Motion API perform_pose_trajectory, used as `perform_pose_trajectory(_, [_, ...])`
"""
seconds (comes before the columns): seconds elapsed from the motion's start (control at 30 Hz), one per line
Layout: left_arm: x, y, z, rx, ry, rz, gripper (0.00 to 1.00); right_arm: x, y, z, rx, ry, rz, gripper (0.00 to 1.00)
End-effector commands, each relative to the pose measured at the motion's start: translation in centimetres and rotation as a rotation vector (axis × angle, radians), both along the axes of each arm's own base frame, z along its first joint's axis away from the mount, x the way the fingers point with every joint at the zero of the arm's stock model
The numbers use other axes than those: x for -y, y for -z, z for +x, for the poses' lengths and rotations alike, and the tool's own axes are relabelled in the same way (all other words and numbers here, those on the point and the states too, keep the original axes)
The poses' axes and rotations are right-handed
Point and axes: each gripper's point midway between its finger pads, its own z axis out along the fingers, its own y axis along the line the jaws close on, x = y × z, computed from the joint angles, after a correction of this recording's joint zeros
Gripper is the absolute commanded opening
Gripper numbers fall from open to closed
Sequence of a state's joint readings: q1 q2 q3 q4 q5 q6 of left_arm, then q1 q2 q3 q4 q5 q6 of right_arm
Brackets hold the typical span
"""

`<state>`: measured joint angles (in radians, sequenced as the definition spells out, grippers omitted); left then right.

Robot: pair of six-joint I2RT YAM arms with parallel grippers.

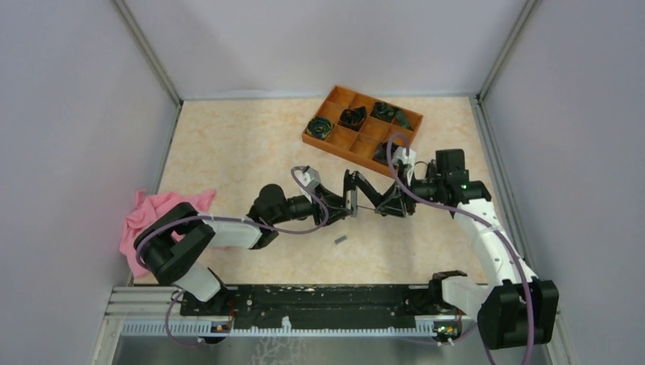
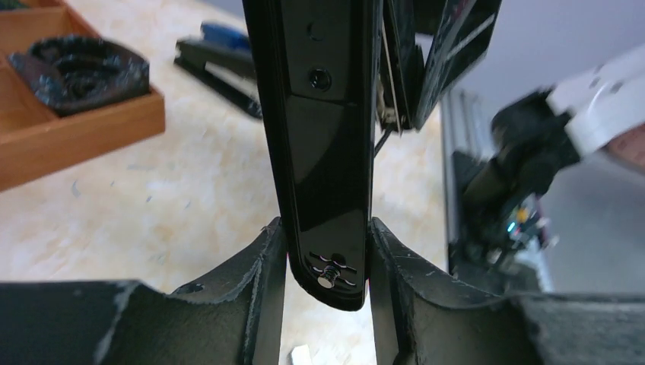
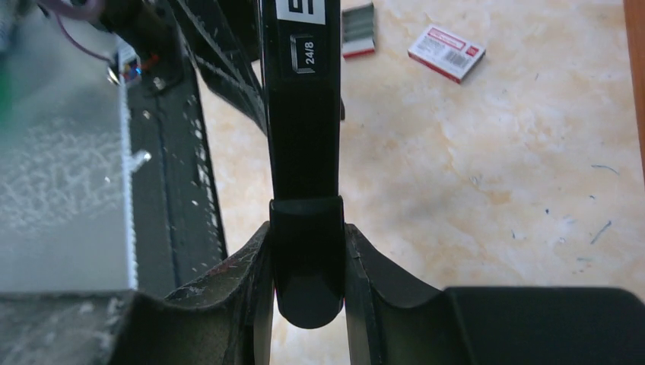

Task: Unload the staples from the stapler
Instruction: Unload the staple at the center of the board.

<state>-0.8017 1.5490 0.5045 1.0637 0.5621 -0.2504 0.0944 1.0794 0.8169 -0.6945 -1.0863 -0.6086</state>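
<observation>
The left gripper (image 2: 327, 228) and right gripper (image 3: 308, 228) each clamp the one opened black stapler (image 1: 356, 184) above the table (image 1: 243, 144). One strip of staples (image 1: 340, 239) lies loose nearby. The orange tray's compartments hold at least four black items.

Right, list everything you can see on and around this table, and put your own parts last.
held stapler: one, black, above mid-table between both pincers
staples: one strip, silvery-grey, on the table near the held stapler
box: one, white and red, flat on the table
tray: one, orange-brown, compartmented, back of the table
coiled pieces: several, black, in the tray's compartments
cloth: one, pink, left edge of the table
table: one, beige marbled
left pincer: black, shut on one end of the held stapler
right pincer: black, shut on the other end
</observation>
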Motion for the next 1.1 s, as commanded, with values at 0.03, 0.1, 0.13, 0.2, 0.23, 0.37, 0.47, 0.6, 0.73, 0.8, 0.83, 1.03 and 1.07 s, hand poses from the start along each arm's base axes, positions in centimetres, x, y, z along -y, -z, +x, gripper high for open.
perform_pose_trajectory(0.03, [2.1, -8.3, -3.8, -0.064, 0.144, -0.341, 0.07, -1.7, -7.7, 1.9, 0.074, 0.043, 0.195, 0.00])
perform_pose_trajectory(0.1, [2.3, -9.3, -4.2, -0.082, 0.160, -0.389, 0.20, -2.0, -8.4, 1.7, 0.046, 0.044, 0.246, 0.00])
perform_pose_trajectory(0.13, [2.4, -9.6, -4.4, -0.085, 0.173, -0.404, 0.28, -2.2, -8.6, 1.4, 0.018, 0.040, 0.272, 0.00])
perform_pose_trajectory(0.2, [2.4, -10.0, -4.7, -0.106, 0.187, -0.426, 0.46, -2.4, -9.0, 1.1, 0.007, 0.040, 0.310, 0.00])
perform_pose_trajectory(0.23, [2.4, -10.1, -4.9, -0.108, 0.191, -0.434, 0.55, -2.4, -9.1, 1.1, 0.013, 0.048, 0.318, 0.00])
perform_pose_trajectory(0.37, [1.8, -9.7, -5.2, -0.121, 0.164, -0.452, 0.78, -2.1, -9.1, 1.0, 0.011, 0.058, 0.332, 0.00])
perform_pose_trajectory(0.47, [1.2, -8.9, -5.1, -0.130, 0.126, -0.448, 0.86, -1.9, -9.0, 0.9, 0.006, 0.058, 0.340, 0.00])
perform_pose_trajectory(0.6, [-0.9, -7.6, -4.3, -0.125, -0.004, -0.435, 0.92, -1.7, -9.1, 0.7, 0.019, 0.066, 0.341, 0.00])
perform_pose_trajectory(0.73, [-3.4, -5.9, -4.0, -0.113, -0.130, -0.373, 0.96, -1.3, -9.1, 0.6, 0.053, 0.089, 0.324, 0.00])
perform_pose_trajectory(0.8, [-4.4, -5.0, -3.7, -0.118, -0.182, -0.318, 0.97, -1.3, -9.0, 0.7, 0.058, 0.095, 0.316, 0.00])
perform_pose_trajectory(0.83, [-4.7, -4.4, -3.5, -0.122, -0.206, -0.280, 0.98, -1.2, -8.9, 0.8, 0.061, 0.100, 0.311, 0.00])
perform_pose_trajectory(1.03, [-7.5, -1.6, -2.2, -0.161, -0.381, -0.064, 0.99, -1.0, -8.5, 1.1, 0.072, 0.121, 0.287, 0.00])
perform_pose_trajectory(1.07, [-8.2, -1.6, -1.9, -0.152, -0.413, -0.050, 0.99, -0.9, -8.4, 1.3, 0.072, 0.126, 0.284, 0.00])
